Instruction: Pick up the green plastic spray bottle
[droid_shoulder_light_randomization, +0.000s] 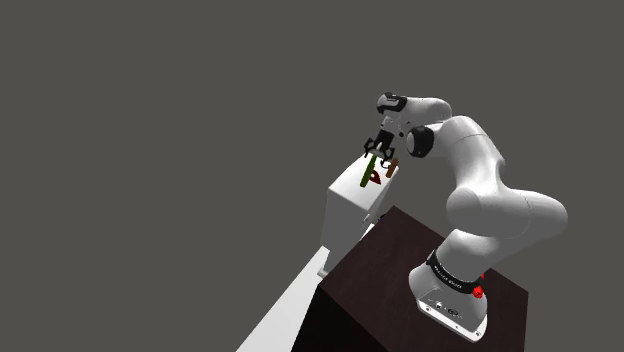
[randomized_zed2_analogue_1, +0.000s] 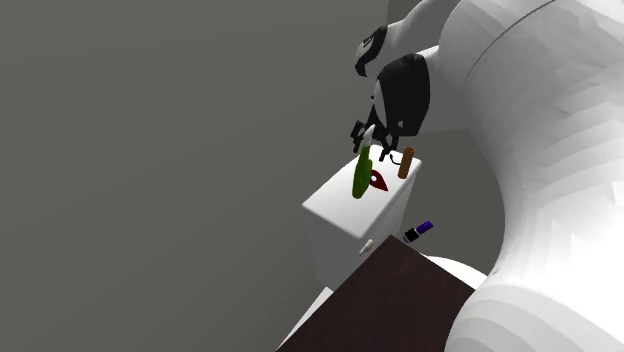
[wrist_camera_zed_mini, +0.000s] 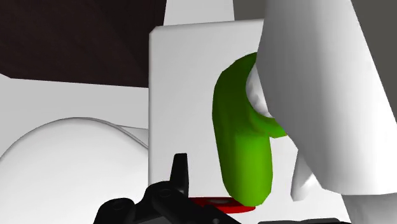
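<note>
The green spray bottle (droid_shoulder_light_randomization: 371, 166) rests tilted below my gripper (droid_shoulder_light_randomization: 381, 146), which is open around its upper end. In the second exterior view the green spray bottle (randomized_zed2_analogue_1: 362, 176) slants down from the gripper (randomized_zed2_analogue_1: 373, 143) over the top of a white box-shaped tank (randomized_zed2_analogue_1: 335, 205). I cannot tell whether its lower end touches the tank. In the wrist view the green spray bottle's body (wrist_camera_zed_mini: 245, 146) lies over the white tank top (wrist_camera_zed_mini: 184, 95), with a black finger (wrist_camera_zed_mini: 181, 172) beside it. A large white shape hides the bottle's far side.
On the tank top, a red object (randomized_zed2_analogue_1: 377, 181) and a brown cylinder (randomized_zed2_analogue_1: 405, 162) stand close to the bottle. A small purple item (randomized_zed2_analogue_1: 419, 230) lies lower, by the tank's side. The dark stand (droid_shoulder_light_randomization: 390, 290) is below the arm. Grey walls surround.
</note>
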